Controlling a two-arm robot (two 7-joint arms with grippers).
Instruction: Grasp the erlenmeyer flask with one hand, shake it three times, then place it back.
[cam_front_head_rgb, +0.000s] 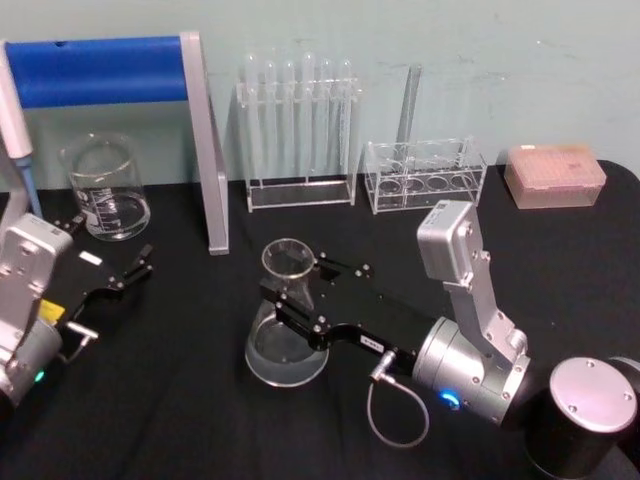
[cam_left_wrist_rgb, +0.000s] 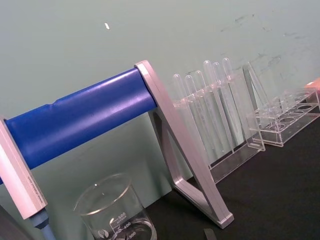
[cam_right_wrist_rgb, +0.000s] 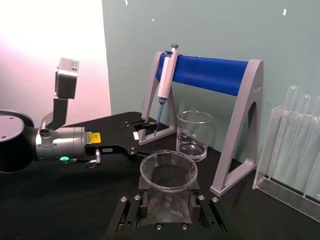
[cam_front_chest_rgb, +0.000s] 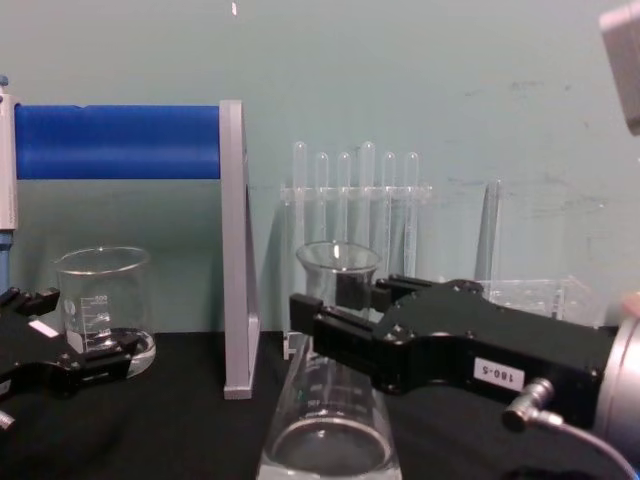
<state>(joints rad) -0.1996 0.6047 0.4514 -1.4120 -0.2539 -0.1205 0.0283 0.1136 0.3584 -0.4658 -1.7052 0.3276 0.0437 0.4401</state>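
While the right gripper (cam_front_head_rgb: 292, 290) pinches its neck, the flask (cam_front_head_rgb: 285, 350) stands upright on the black table (cam_front_head_rgb: 200, 400).
One flask, neck vertical between two jaws, one each side; the left gripper (cam_front_head_rgb: 135, 268) idles well apart, fingers fully parted. Farther back: one beaker (cam_front_head_rgb: 105, 188), one blue-barred stand (cam_front_head_rgb: 100, 70), two tube racks (cam_front_head_rgb: 298, 130).

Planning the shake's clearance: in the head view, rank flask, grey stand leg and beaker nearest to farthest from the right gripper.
1. erlenmeyer flask: neck between the right gripper's jaws.
2. grey stand leg: to its left, farther back.
3. beaker: far left, beyond the stand.
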